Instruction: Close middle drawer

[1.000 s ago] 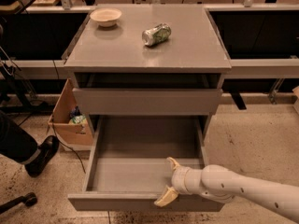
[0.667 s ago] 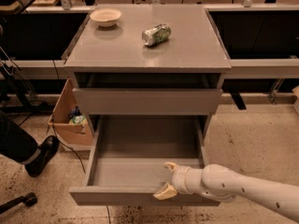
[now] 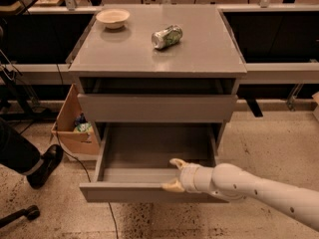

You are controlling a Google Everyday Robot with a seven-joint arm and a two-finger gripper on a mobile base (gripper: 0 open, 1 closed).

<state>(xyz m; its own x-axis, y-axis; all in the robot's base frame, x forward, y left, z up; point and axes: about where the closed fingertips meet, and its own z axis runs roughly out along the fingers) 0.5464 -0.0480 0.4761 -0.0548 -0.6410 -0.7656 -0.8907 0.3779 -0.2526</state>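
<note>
Camera view: a grey bench (image 3: 199, 44) fills the upper middle of the frame, and the middle drawer (image 3: 144, 151) juts out of it toward the bottom of the frame, wide open and bare inside. Its flat front panel runs along the lower centre.

The pincer (image 3: 168, 174) sits at the drawer's front edge, a little right of centre. Its two pale fingers are spread apart – one fingertip (image 3: 175, 162) points into the tray, the other lies low against the top of the front panel (whether it actually touches the panel I cannot tell). The white arm (image 3: 259, 188) enters from the lower right corner and slants up to the left.

Above the open drawer, another drawer (image 3: 157, 107) sits shut, with a dark slot over it under the bench top.

On the bench top a pale bowl (image 3: 113, 18) stands at the upper left – well apart from a dented can (image 3: 167, 36) lying on its side near the middle.

Left of the bench, on the speckled floor, is an open cardboard box (image 3: 70, 128) with some bits in it. Farther left, a dark trouser leg and shoe (image 3: 45, 164) reach in from the frame's edge.
</note>
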